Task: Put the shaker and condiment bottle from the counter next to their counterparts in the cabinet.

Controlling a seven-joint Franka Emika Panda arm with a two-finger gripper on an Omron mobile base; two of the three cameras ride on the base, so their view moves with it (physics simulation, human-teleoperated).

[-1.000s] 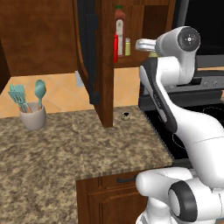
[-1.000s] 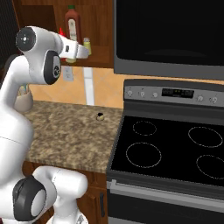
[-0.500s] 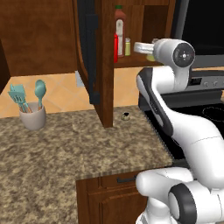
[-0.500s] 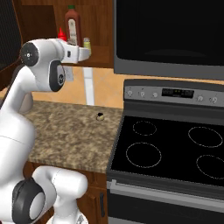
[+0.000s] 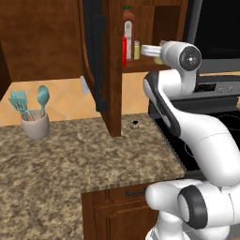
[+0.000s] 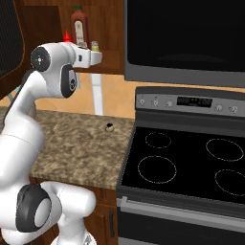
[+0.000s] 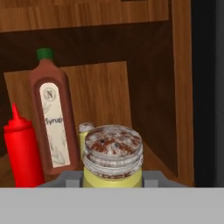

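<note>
The gripper [image 7: 113,177] is clamped on the shaker [image 7: 113,156], apparently just above the cabinet [image 7: 153,87] shelf. Behind it stands a slim shaker [image 7: 85,131]; left of that, the syrup bottle [image 7: 52,118], then the red bottle [image 7: 22,151].

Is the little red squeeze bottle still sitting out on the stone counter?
No, the red squeeze bottle stands inside the cabinet, beside the tall syrup bottle.

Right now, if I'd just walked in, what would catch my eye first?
Probably the white arm reaching up into the dark wooden cabinet, its jaws shut on a stubby yellow-green shaker. Just beyond it on the shelf stand a tall syrup bottle and a small red squeeze bottle. Below, a tiny dark jar sits on the speckled counter.
</note>
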